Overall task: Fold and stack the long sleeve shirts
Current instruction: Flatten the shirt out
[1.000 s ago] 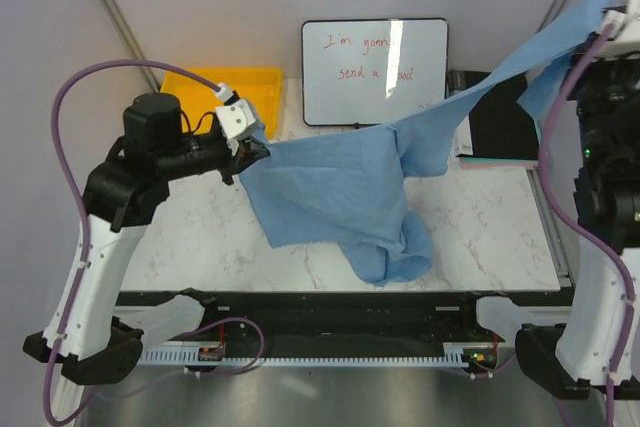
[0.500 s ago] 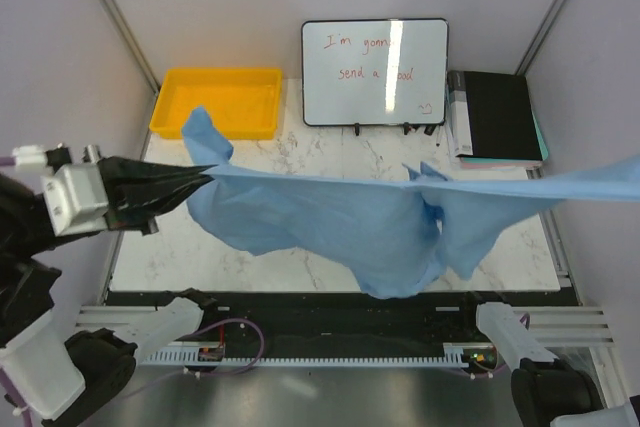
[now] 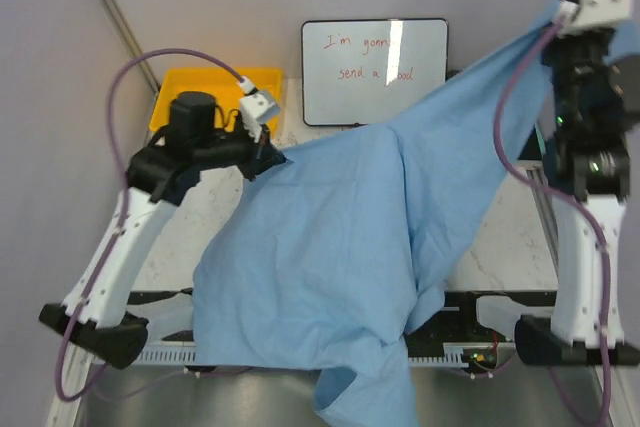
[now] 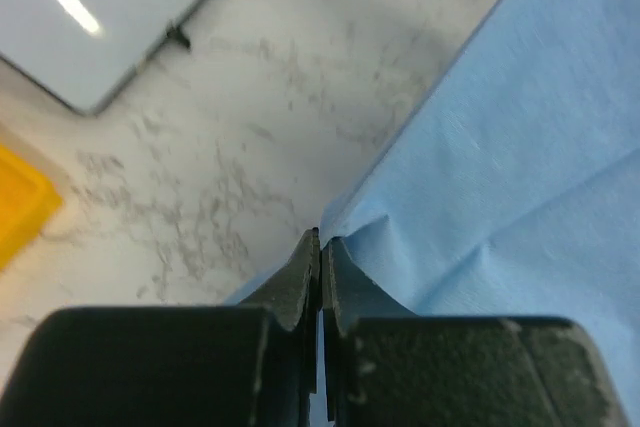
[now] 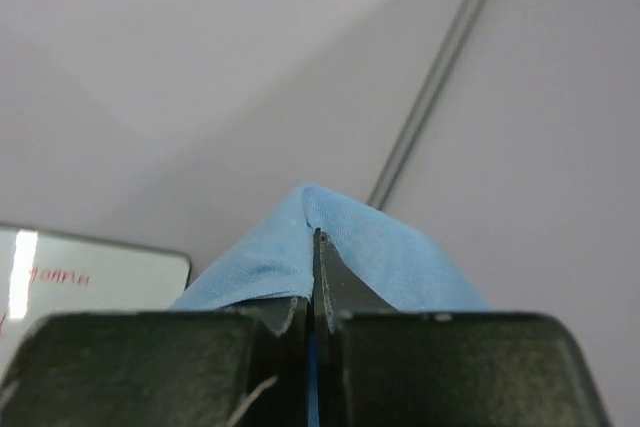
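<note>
One light blue long sleeve shirt (image 3: 350, 247) hangs spread in the air between my two arms, draping down past the table's near edge. My left gripper (image 3: 262, 152) is shut on its left edge, well above the back left of the table; in the left wrist view the cloth (image 4: 500, 167) runs out from the closed left gripper (image 4: 321, 239). My right gripper (image 3: 572, 2) is raised high at the back right, shut on another edge; the right wrist view has blue cloth (image 5: 350, 237) folded over the tips of the right gripper (image 5: 316, 235).
A yellow tray (image 3: 200, 82) stands at the back left behind the left arm. A whiteboard (image 3: 360, 67) with red writing stands at the back middle. The marble table (image 3: 170, 237) shows at the left. The shirt hides the back right.
The arms swung wide apart half a second ago, stretching the shirt into a band. Now they are back near the rear, and the shirt hangs opened out as a broad sheet.
</note>
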You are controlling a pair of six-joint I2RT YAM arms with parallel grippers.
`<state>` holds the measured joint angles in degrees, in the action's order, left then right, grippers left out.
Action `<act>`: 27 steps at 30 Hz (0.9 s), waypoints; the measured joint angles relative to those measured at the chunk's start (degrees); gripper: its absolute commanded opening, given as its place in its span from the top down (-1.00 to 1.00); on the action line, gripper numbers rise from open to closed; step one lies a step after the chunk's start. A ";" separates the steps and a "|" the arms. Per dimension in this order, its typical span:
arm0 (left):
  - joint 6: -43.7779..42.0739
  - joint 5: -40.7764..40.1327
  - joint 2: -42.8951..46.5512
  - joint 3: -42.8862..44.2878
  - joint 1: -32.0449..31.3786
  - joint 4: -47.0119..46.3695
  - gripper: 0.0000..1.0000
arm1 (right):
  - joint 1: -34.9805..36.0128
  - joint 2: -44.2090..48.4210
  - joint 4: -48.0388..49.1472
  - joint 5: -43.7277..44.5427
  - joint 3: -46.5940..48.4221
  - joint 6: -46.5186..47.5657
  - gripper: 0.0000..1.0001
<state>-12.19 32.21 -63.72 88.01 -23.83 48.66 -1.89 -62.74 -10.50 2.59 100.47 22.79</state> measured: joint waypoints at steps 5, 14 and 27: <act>-0.33 -8.35 -10.10 -17.40 1.05 -5.44 0.97 | 6.97 -21.11 3.69 -0.76 -4.33 3.39 1.00; -2.82 -14.29 -26.32 -20.63 14.56 -12.41 -0.47 | 27.76 -52.43 2.56 11.32 7.74 15.98 -0.96; -17.29 -11.82 -14.78 -26.23 10.29 -6.58 -0.44 | 9.16 -25.86 -26.53 -2.25 -7.13 7.21 -0.75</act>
<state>-29.47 20.38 -78.50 61.78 -13.54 42.09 7.27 -88.60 -37.04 0.34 93.34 30.00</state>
